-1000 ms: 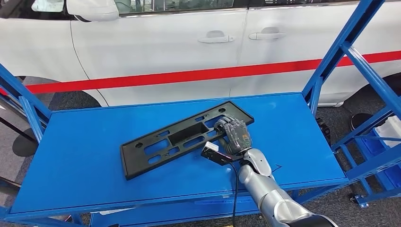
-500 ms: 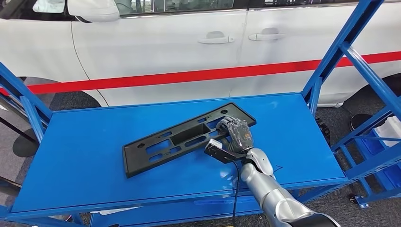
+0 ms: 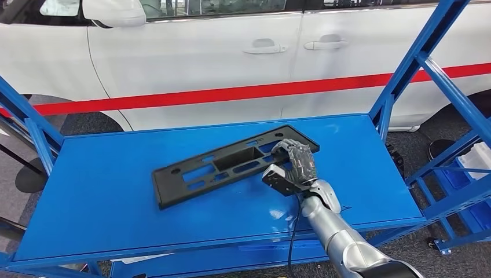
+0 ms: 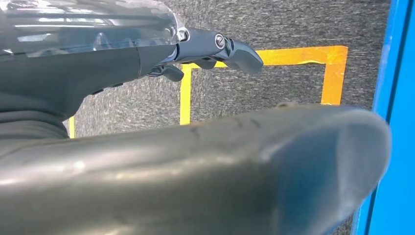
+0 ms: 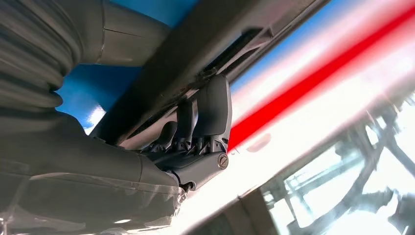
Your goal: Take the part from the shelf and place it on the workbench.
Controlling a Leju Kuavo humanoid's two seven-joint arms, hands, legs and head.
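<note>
Part (image 3: 231,164), end under right hand (image 3: 296,162)

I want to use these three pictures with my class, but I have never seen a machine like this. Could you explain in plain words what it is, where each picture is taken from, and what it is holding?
This is a humanoid robot with two silver arms. The wide picture comes from a camera high on its body, looking down at a blue shelf, with a white car behind it. On the shelf lies a long black plastic part with slots cut in it. The right robot hand grips one end of that part.

The other two pictures come from cameras at the wrists, so they look turned and odd. The right wrist view shows dark fingers curled over the part's edge. The left wrist view shows the left robot hand hanging over grey floor with yellow tape, holding nothing.
</note>
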